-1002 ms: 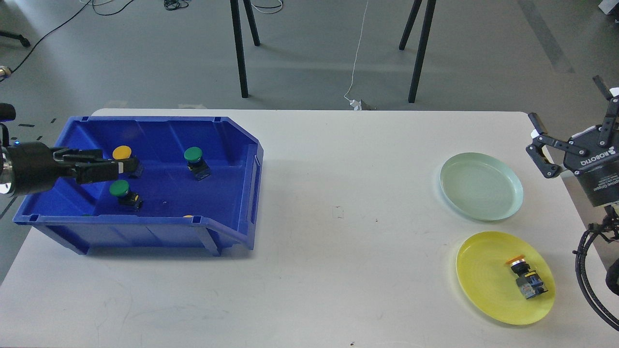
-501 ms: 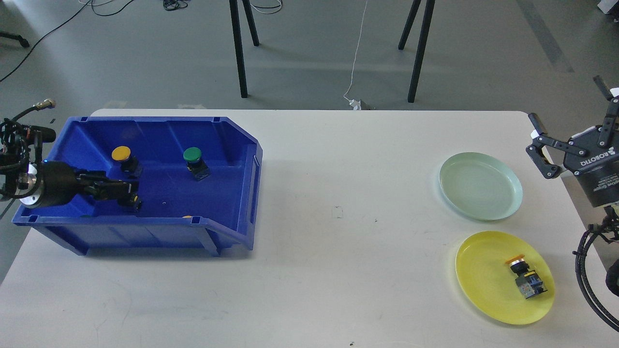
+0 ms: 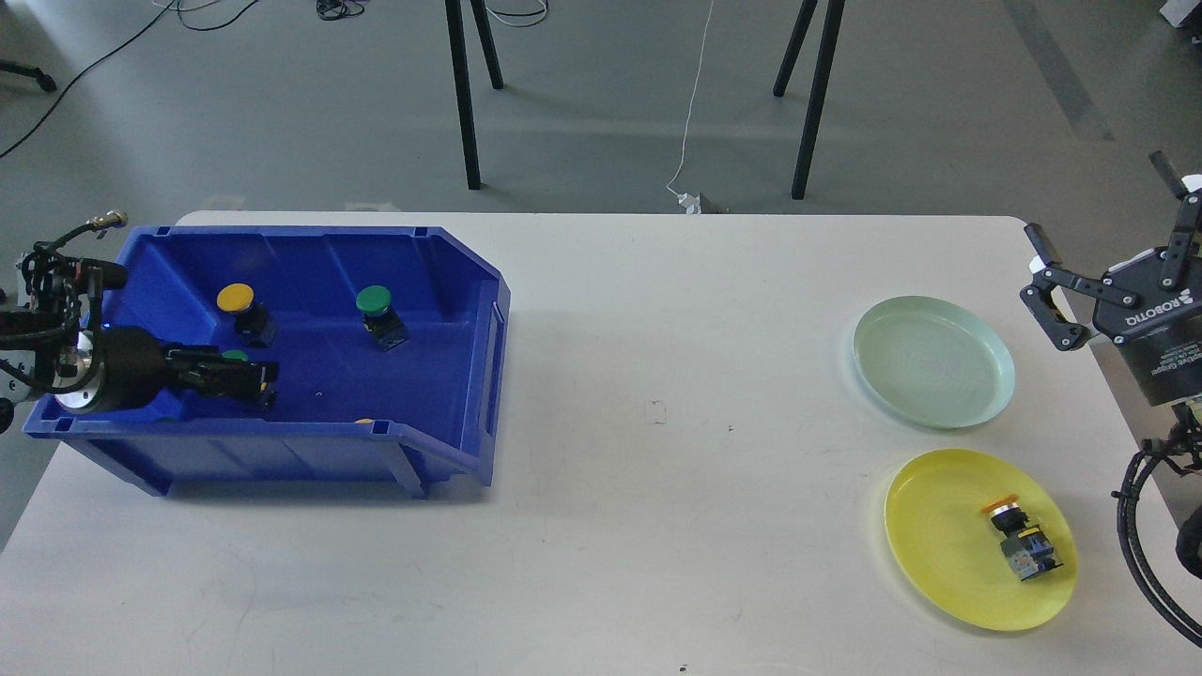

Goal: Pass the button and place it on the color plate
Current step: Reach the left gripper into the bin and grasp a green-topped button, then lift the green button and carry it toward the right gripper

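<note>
A blue bin (image 3: 470, 282) at the left holds a yellow-capped button (image 3: 236, 299), a green-capped button (image 3: 374, 301) and a second green-capped button (image 3: 235, 356). My left gripper (image 3: 252, 381) reaches into the bin from the left and sits right at this second green button, covering most of it; its dark fingers cannot be told apart. A pale green plate (image 3: 932, 361) and a yellow plate (image 3: 939, 526) lie at the right. A yellow-capped button (image 3: 1019, 540) lies on its side on the yellow plate. My right gripper (image 3: 1108, 239) is open and empty, above the table's right edge beside the green plate.
A bit of another yellow cap (image 3: 364, 421) peeks over the bin's front wall. The white table (image 3: 657, 488) stretches between bin and plates. Black stand legs (image 3: 465, 103) and cables are on the floor behind the table.
My left gripper has dropped from beside the yellow button down to the near-left green button and moved slightly right. The right arm has barely moved.
</note>
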Controlling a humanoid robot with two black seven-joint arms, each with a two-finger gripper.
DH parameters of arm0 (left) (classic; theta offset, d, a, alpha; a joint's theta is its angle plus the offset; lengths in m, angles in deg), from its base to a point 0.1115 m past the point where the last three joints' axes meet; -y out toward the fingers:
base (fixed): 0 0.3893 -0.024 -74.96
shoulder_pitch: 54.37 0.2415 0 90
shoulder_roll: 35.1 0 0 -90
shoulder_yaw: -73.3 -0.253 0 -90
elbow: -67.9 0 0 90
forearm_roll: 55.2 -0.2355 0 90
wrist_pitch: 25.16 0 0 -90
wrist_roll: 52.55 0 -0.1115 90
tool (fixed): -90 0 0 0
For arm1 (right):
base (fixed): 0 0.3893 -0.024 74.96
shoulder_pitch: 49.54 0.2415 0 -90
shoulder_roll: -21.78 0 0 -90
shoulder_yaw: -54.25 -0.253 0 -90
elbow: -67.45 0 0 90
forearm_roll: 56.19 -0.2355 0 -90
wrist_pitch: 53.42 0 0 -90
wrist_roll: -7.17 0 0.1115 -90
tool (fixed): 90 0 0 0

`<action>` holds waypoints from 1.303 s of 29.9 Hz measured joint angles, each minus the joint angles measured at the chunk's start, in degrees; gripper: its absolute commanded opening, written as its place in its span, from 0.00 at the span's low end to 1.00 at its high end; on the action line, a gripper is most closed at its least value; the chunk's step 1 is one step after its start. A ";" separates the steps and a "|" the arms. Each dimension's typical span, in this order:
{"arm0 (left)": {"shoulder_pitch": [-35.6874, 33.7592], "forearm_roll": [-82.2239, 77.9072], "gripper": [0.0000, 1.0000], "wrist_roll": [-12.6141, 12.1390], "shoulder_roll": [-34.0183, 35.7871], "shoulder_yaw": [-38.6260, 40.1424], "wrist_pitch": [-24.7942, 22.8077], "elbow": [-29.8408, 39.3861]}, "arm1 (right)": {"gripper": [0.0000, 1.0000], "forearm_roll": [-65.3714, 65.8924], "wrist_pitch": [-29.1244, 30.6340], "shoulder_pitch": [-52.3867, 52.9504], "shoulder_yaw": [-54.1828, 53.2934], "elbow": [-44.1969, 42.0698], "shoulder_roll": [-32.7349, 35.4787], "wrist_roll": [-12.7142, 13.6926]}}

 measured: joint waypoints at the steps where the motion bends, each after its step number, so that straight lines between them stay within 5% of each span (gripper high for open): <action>1: 0.05 0.00 0.47 0.00 -0.01 0.00 -0.02 0.00 | 0.97 0.00 0.00 -0.06 0.00 0.00 0.00 0.00; 2: 0.15 -0.01 0.42 0.00 -0.01 0.00 -0.02 -0.01 | 0.97 0.00 0.00 -0.15 -0.01 0.00 0.00 0.00; 4: 0.24 -0.07 0.14 0.00 -0.02 0.00 -0.02 0.03 | 0.97 0.00 0.00 -0.28 -0.06 0.00 0.00 0.00; 5: 0.25 -0.09 0.11 0.00 -0.02 0.00 -0.02 0.04 | 0.96 0.00 0.00 -0.32 -0.08 0.00 0.00 0.00; 15: -0.79 0.18 0.09 0.00 0.89 0.37 -0.07 2.60 | 0.96 0.01 0.00 -0.48 -0.20 -0.08 0.00 0.00; 25: -6.37 32.92 0.09 0.01 10.01 7.82 -4.01 24.51 | 0.99 0.07 0.00 -0.46 -0.73 -0.15 0.20 0.00; 30: -5.45 46.53 0.10 0.01 -4.04 8.73 -4.00 28.57 | 0.99 2.03 0.00 0.02 0.86 1.72 0.32 0.00; 35: -1.24 47.63 0.10 0.00 -22.67 8.75 0.29 22.45 | 0.99 7.89 0.00 3.18 4.69 2.07 -1.27 -0.01; 39: 0.75 47.89 0.10 0.00 -28.73 9.01 1.40 18.78 | 0.99 17.59 -3.85 8.81 12.15 0.05 -8.76 -0.01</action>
